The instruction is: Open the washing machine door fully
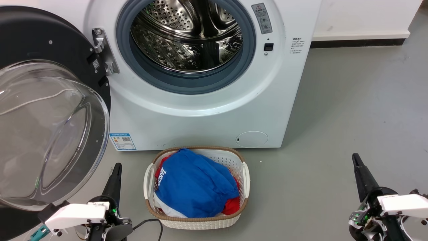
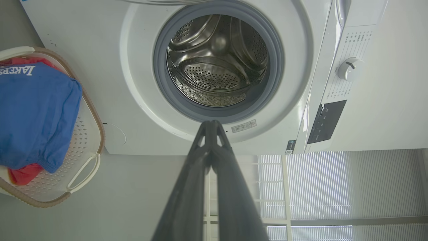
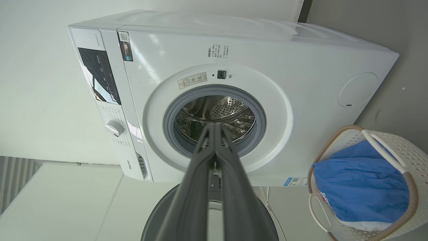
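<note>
The washing machine door (image 1: 50,113) stands swung wide on its hinge, just beside and beyond the left fingers (image 1: 114,182), which are pressed together, holding nothing; the right fingers (image 1: 363,180), likewise closed and empty, are well apart from it; a laundry basket (image 1: 214,149) sits between the two; the steel drum (image 1: 187,36) lies open ahead.

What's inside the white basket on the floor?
A blue garment lies on top in the basket, with red cloth and some white cloth peeking out beneath. Anything lower is covered.
</note>
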